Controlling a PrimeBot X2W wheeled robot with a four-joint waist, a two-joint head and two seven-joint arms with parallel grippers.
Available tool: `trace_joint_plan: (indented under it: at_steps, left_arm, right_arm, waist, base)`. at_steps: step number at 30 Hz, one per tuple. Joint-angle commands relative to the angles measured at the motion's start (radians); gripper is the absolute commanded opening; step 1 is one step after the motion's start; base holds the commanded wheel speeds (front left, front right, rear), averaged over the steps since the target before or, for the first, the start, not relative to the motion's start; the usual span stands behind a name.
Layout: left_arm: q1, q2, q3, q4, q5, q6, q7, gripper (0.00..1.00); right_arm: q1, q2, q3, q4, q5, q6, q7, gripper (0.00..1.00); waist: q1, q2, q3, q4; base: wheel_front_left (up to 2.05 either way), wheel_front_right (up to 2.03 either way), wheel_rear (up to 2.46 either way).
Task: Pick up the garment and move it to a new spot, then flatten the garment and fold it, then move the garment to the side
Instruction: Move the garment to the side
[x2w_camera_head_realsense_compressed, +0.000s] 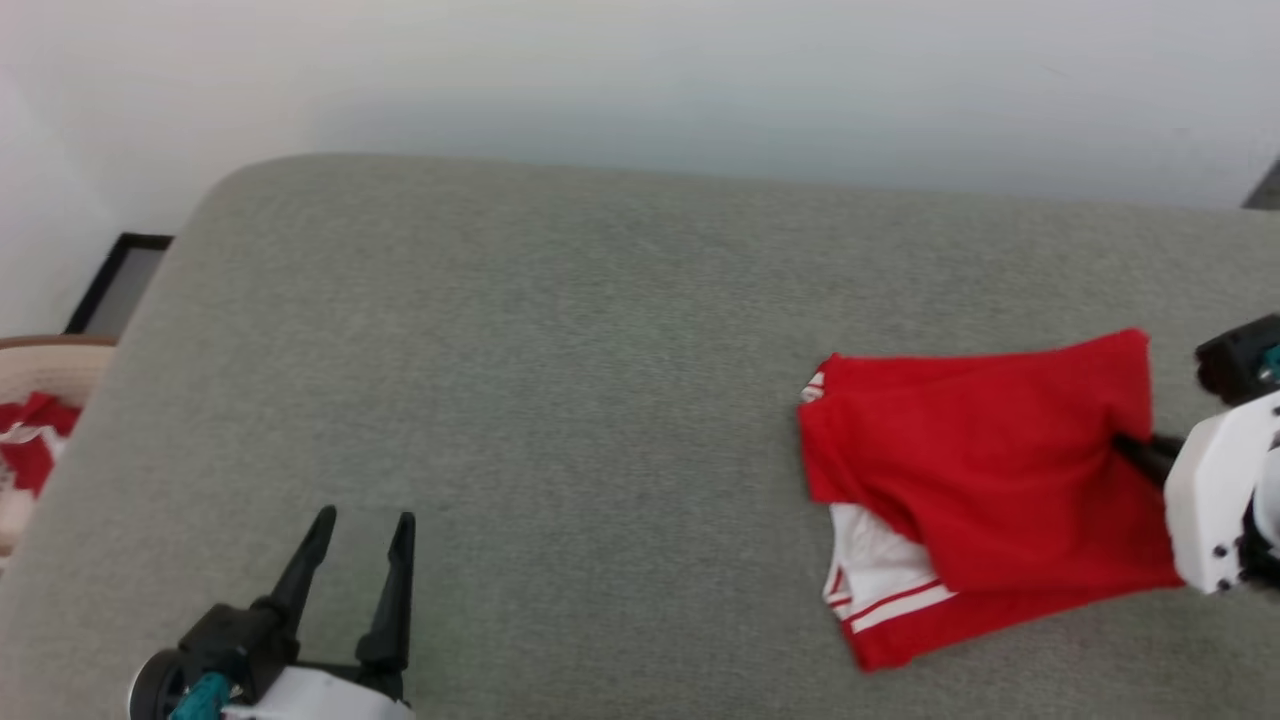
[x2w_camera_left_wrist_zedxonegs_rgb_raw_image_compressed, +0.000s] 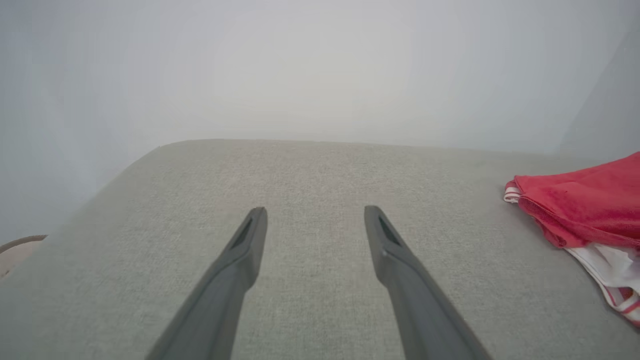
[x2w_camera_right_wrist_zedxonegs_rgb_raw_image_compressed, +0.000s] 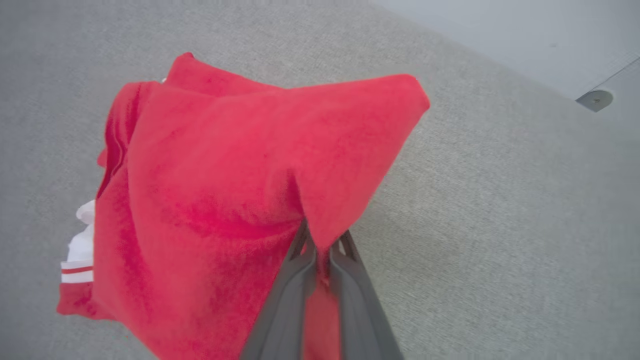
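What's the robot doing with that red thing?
The robot's right gripper is shut on an edge of the soft bright-red sports garment with white hem panels. The garment lies bunched on the right part of the grey fabric cushion, and the cloth rises in a fold where it is gripped. The left gripper is open and holds nothing, over the cushion's near left side.

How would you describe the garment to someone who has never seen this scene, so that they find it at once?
On the wide grey-green cushion, look to the right side: the garment lies there, bright red with white striped hem panels. The right gripper is shut on its edge, while the other red-and-white cloth sits in the basket off the cushion's left end.
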Motion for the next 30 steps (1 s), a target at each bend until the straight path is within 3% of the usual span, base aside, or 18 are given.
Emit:
trace_joint_plan:
  at_steps: [1, 2, 3, 12, 19, 30]
  left_arm:
    - [-0.021, 0.003, -0.005, -0.002, 0.006, -0.006, -0.003, 1.0]
    - [-0.03, 0.003, -0.01, -0.002, 0.007, -0.007, -0.003, 1.0]
    - [-0.073, 0.004, -0.023, -0.006, 0.014, -0.011, -0.003, 1.0]
    - [-0.132, 0.01, -0.031, -0.014, 0.025, -0.017, -0.002, 1.0]
    - [-0.193, 0.02, -0.048, -0.017, 0.033, -0.022, -0.002, 1.0]
    - [-0.272, 0.053, -0.08, -0.035, 0.046, -0.024, -0.002, 1.0]
  right_arm:
    - [-0.021, -0.017, -0.01, -0.007, -0.015, 0.0, -0.007, 0.0]
    - [-0.03, -0.029, -0.011, -0.01, -0.016, 0.0, -0.006, 0.0]
    - [-0.083, -0.091, -0.005, -0.009, -0.027, 0.0, -0.025, 0.0]
    - [-0.196, -0.188, 0.051, 0.026, -0.03, 0.0, -0.067, 0.0]
    - [-0.31, -0.283, 0.126, 0.105, -0.044, 0.0, -0.169, 0.0]
    - [-0.462, -0.339, 0.205, 0.264, -0.141, -0.001, -0.33, 0.0]
  waist:
    - [0.0, 0.0, 0.022, -0.043]
    - [0.0, 0.0, 0.028, -0.053]
    - [0.0, 0.0, 0.061, -0.099]
    - [0.0, 0.0, 0.134, -0.183]
    - [0.0, 0.0, 0.211, -0.232]
    - [0.0, 0.0, 0.329, -0.287]
  base:
    - [0.0, 0.0, 0.0]
    - [0.0, 0.0, 0.0]
    - [0.0, 0.0, 0.0]
    - [0.0, 0.0, 0.0]
    - [0.0, 0.0, 0.0]
    - [0.0, 0.0, 0.0]
